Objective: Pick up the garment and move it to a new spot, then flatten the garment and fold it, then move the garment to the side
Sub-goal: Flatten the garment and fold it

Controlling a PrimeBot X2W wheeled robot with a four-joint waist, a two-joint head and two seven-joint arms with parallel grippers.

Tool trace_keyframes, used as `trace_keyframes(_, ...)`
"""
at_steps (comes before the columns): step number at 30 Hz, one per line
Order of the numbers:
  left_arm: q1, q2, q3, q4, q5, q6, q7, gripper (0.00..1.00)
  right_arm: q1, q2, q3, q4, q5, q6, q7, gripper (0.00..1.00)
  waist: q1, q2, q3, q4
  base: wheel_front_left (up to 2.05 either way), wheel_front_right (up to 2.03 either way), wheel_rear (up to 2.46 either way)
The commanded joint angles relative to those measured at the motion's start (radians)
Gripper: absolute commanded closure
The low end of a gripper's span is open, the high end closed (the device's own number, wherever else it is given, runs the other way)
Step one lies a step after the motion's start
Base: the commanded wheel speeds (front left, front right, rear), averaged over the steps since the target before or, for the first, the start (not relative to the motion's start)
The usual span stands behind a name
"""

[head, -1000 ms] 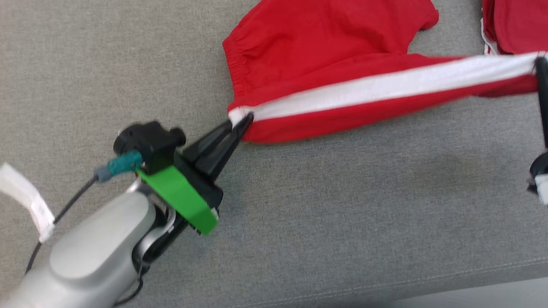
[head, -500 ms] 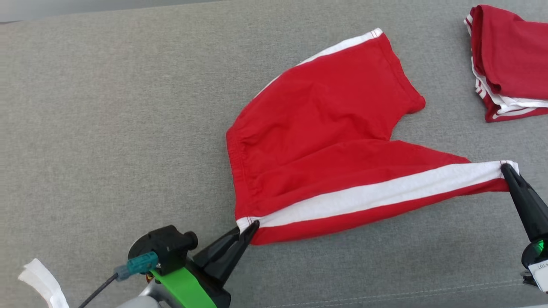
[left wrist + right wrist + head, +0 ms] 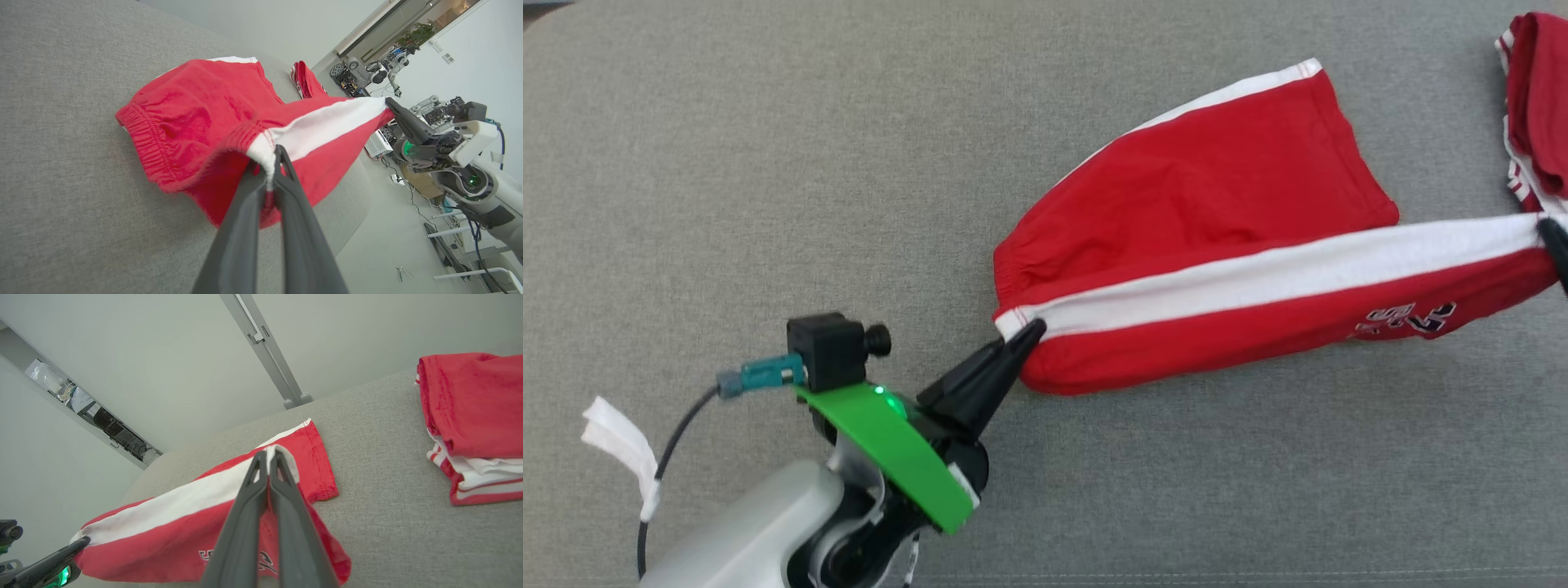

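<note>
The garment [image 3: 1209,196] is a pair of red shorts with a white side stripe, lying on the grey fabric surface [image 3: 768,163]. My left gripper [image 3: 1031,329] is shut on the waistband end of the stripe. At the view's right edge my right gripper [image 3: 1550,237] is shut on the hem end. The striped edge hangs taut between them, raised over the far leg, and dark lettering shows beneath it. In the left wrist view the fingertips [image 3: 282,155] pinch the white waistband of the shorts [image 3: 196,118]. In the right wrist view my right gripper [image 3: 267,456] pinches the hem of the shorts [image 3: 163,535].
A stack of folded red and white garments [image 3: 1539,106] sits at the far right, also seen in the right wrist view [image 3: 474,412]. A white tag [image 3: 621,441] hangs from my left arm's cable. Open grey surface stretches to the left.
The head camera has shifted. The striped edge has come up and over toward the far leg, closing the gap between the legs. Lettering under the raised leg now shows.
</note>
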Motion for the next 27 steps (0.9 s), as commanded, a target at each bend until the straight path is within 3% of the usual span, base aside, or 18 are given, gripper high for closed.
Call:
trace_keyframes(1,-0.034,-0.015,0.018,0.021,-0.041,-0.012,0.018,1.00,-0.049,-0.013,-0.006,0.021,-0.011,0.000,0.017,1.00,0.0001,0.0000,0.048,0.032,0.00,0.00,0.00)
trace_keyframes(7,-0.164,-0.081,0.075,0.122,-0.155,-0.051,0.103,1.00,-0.274,-0.036,0.033,0.120,-0.036,0.000,0.117,1.00,0.0001,0.0000,0.120,0.053,0.00,0.00,0.00)
trace_keyframes(9,-0.203,-0.102,0.089,0.161,-0.173,-0.045,0.117,1.00,-0.352,-0.035,0.052,0.158,-0.047,0.000,0.150,1.00,0.0001,0.0000,0.141,0.060,0.00,0.00,0.00)
trace_keyframes(17,-0.325,-0.161,0.099,0.310,-0.157,-0.021,0.146,1.00,-0.640,-0.022,0.178,0.294,-0.126,0.000,0.274,1.00,0.0001,0.0000,0.215,0.088,0.00,0.00,0.00)
trace_keyframes(25,-0.403,-0.224,0.077,0.422,-0.109,-0.044,0.137,1.00,-0.820,0.006,0.282,0.448,-0.176,0.000,0.329,1.00,0.0001,0.0000,0.254,0.128,0.00,0.00,0.00)
trace_keyframes(26,-0.409,-0.231,0.074,0.437,-0.103,-0.043,0.136,1.00,-0.832,0.011,0.292,0.464,-0.179,0.000,0.325,0.93,0.0001,0.0000,0.256,0.130,0.00,0.00,0.00)
trace_keyframes(27,-0.418,-0.237,0.069,0.455,-0.091,-0.043,0.129,1.00,-0.846,0.016,0.304,0.480,-0.182,0.000,0.320,0.79,0.0001,0.0000,0.257,0.132,0.00,0.00,0.00)
